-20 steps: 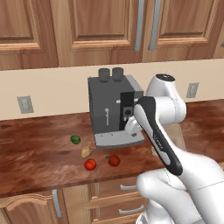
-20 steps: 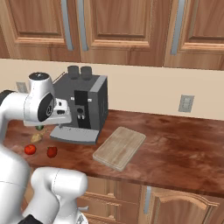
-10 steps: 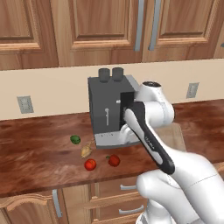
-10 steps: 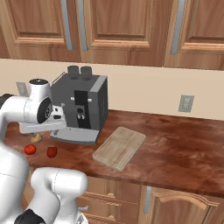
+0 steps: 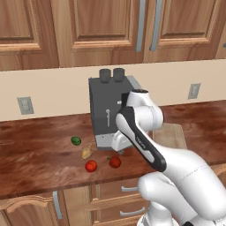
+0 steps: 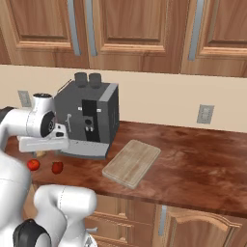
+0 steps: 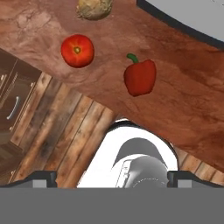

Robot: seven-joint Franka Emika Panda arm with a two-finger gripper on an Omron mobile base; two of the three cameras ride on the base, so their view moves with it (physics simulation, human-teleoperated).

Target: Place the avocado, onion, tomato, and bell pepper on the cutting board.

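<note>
My fingers (image 7: 112,179) stand spread wide with nothing between them, hanging over the front edge of the table (image 5: 39,154). Below me lies the bell pepper (image 7: 140,77), green stem pointing away, with the tomato (image 7: 77,50) apart from it to one side and the onion (image 7: 94,8) further on. The avocado (image 5: 76,141) sits furthest back on the table, left of the grey coffee machine (image 5: 108,112). The cutting board (image 6: 132,162) lies bare on the other side of that machine, well apart from all four.

I judge the trouble ahead to be this: the pepper is lumpy and lies on its side near the table's edge, so a poorly centred close could squirt it out and roll it off onto the floor. The tomato and avocado are smooth and round, likely to slip the same way. Carrying anything across to the board, my arm must pass in front of the machine and could clip it.

By count: one avocado, one onion, one tomato, one bell pepper, one board, none yet placed
</note>
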